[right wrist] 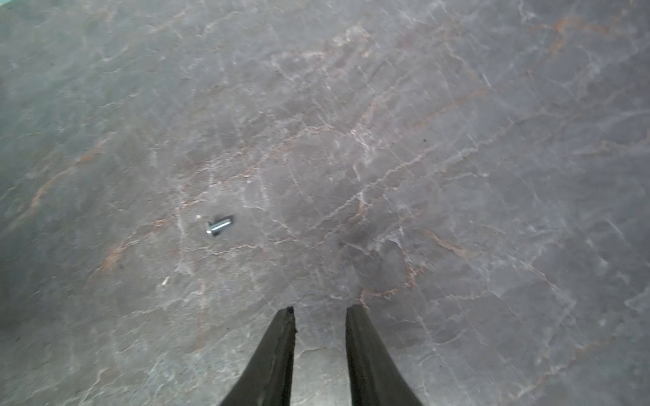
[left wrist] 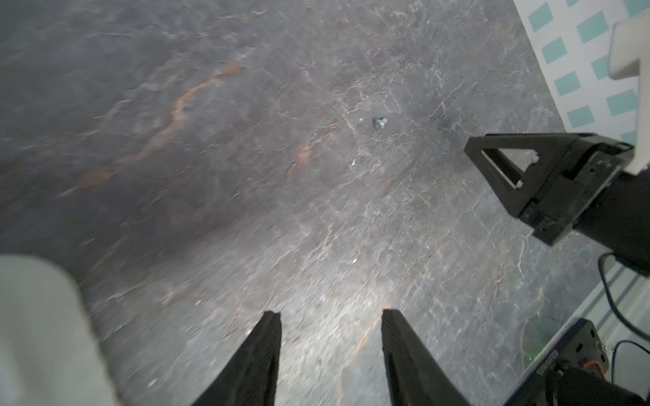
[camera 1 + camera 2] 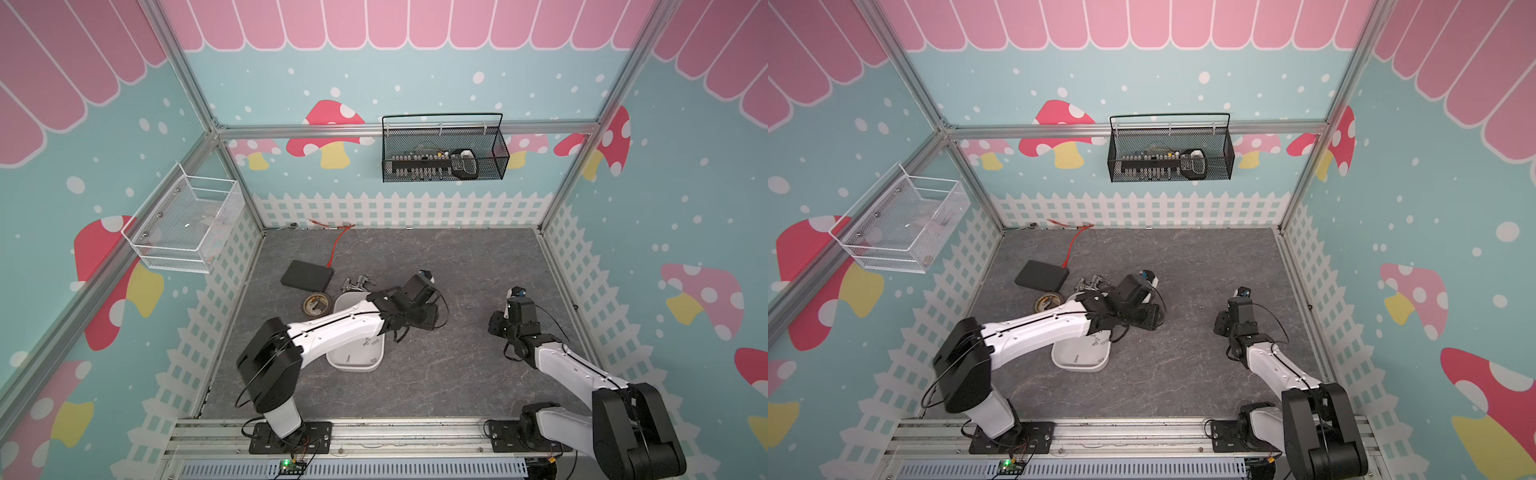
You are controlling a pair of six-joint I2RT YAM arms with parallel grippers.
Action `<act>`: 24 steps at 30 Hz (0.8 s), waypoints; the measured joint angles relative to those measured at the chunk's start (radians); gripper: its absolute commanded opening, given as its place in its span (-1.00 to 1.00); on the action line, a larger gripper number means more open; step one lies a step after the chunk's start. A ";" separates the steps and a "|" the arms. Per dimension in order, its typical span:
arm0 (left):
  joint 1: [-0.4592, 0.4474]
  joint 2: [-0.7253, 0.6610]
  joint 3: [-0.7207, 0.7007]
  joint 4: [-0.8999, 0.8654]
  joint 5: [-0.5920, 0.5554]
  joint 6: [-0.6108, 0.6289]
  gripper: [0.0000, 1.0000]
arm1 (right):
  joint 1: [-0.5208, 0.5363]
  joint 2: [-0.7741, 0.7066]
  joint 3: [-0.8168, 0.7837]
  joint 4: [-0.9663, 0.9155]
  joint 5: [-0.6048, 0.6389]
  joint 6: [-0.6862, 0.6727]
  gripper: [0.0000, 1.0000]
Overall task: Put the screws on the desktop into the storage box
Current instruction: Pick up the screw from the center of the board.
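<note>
Left jaws: I held them spread with nothing between them, low over the bare desk [image 2: 211,168].
Right jaws: these stood parted by a narrower gap, also empty, over bare desk well apart from my left jaws.
Loose screw [image 1: 218,225]: it lay on its side on the desk ahead of my right jaws, touching neither tip. In the left wrist view it lay further off, out in the open.
Left arm [image 3: 332,328]: it reached across the storage box [image 3: 356,366] and hid part of it in both top views.
Screws in the box [image 3: 371,343]: several small silvery ones lay on its white floor.
Beyond the box: the metal clips [image 3: 356,283], a tape roll [image 3: 316,305] and a flat black box [image 3: 306,275] lay near its far end.
</note>
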 measured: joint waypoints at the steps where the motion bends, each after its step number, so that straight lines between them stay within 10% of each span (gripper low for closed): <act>1: -0.008 0.061 0.055 -0.001 0.010 0.001 -0.03 | -0.005 0.006 -0.013 0.014 0.008 0.007 -0.42; 13: -0.019 0.597 0.718 -0.128 0.052 0.076 -0.18 | -0.025 -0.010 -0.068 0.093 0.014 0.047 -0.42; 24: -0.009 0.758 0.937 -0.258 -0.016 0.171 -0.19 | -0.025 -0.006 -0.068 0.122 -0.011 0.048 -0.42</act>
